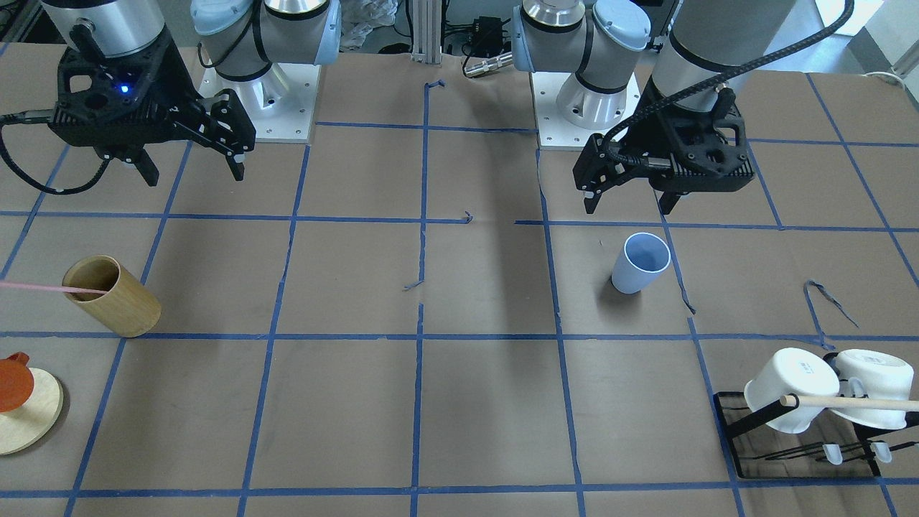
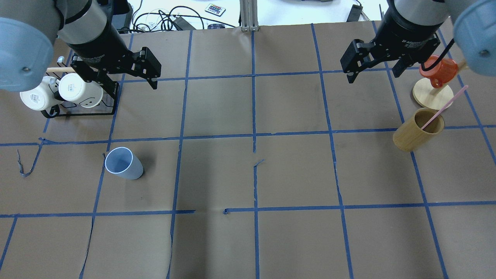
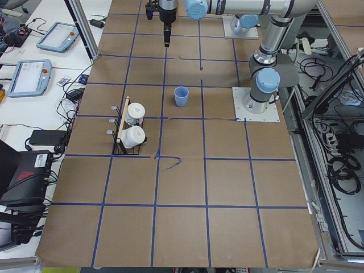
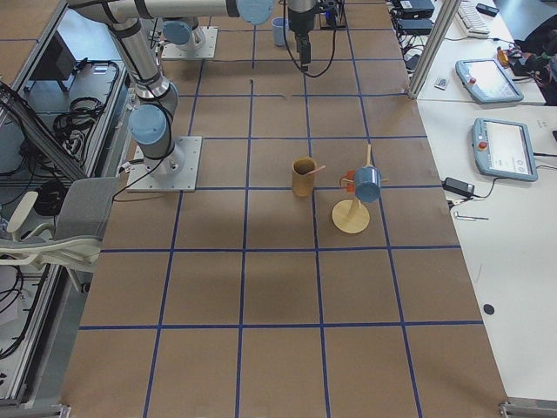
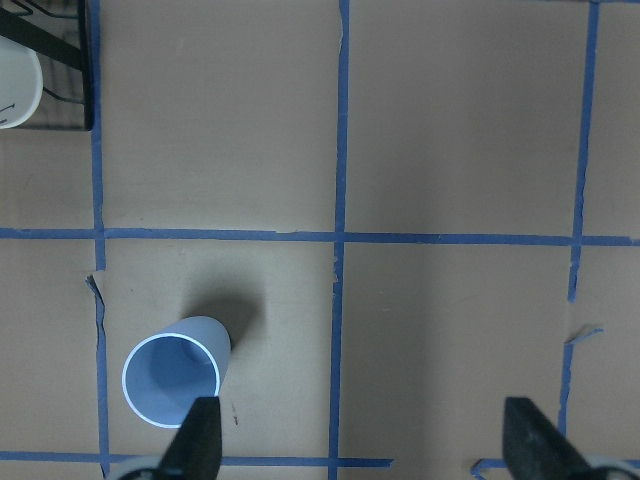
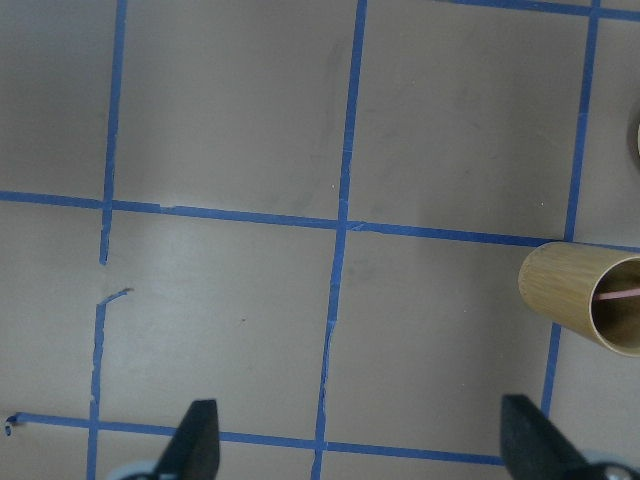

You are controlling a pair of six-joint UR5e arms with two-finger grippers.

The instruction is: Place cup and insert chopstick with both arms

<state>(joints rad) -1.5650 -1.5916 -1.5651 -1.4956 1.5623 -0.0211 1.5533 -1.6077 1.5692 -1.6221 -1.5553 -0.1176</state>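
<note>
Brown table (image 2: 294, 174): cup (image 2: 123, 164) apparently empty, chopstick (image 2: 445, 106) in bamboo holder (image 2: 410, 137), left gripper (image 1: 626, 208) and right gripper (image 1: 195, 177) spread wide.

Two grippers: by the left gripper (image 1: 627, 207), one blue cup (image 1: 639, 266), two white mugs (image 1: 790, 391) (image 1: 876, 388) and one rack (image 1: 726, 431); by the right gripper (image 1: 196, 176), one chopstick (image 1: 43, 287), one bamboo cup (image 1: 122, 301) and one orange mug (image 1: 13, 384).

The left arm (image 1: 610, 64) and the right arm (image 1: 276, 43) were held high, both with jaws apart.
The left gripper (image 1: 628, 208) and the right gripper (image 1: 195, 177) pointed straight down, well apart from each other. The fingers of each were spread wide and gripped nothing.
</note>
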